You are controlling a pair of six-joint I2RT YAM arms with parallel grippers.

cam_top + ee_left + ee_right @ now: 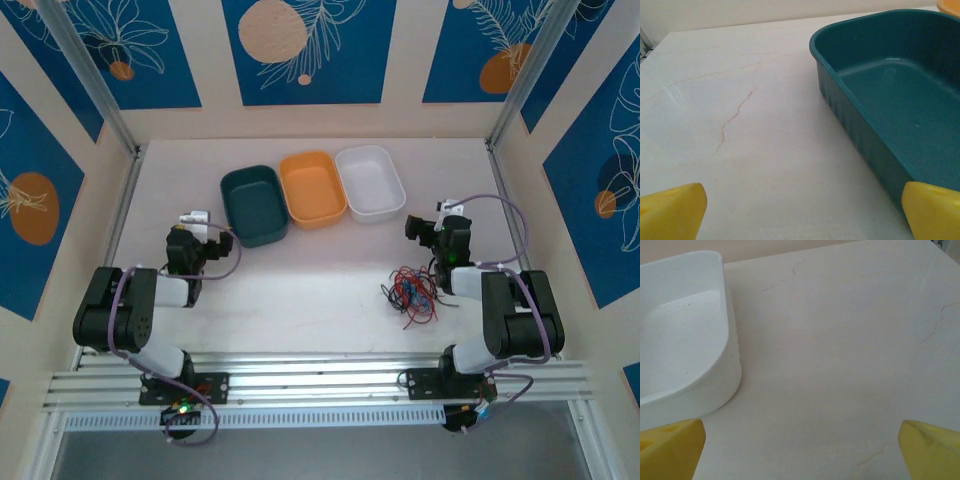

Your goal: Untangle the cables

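Cables (pixel 410 293): loose tangle, mostly red with some dark strands, lying on the pale surface (pixel 300 300) just beside the right arm, on the near side of its pincer and untouched.

Right pincer (pixel 801 447): jaws wide, nothing between them, bare surface beneath, white tray (pixel 680 340) just ahead to its left.

Left pincer (pixel 804 210): jaws wide, holding nothing, right finger next to the teal tray (pixel 890 100).

Orange tray (pixel 313 188) sits between the teal and white ones, touching both.
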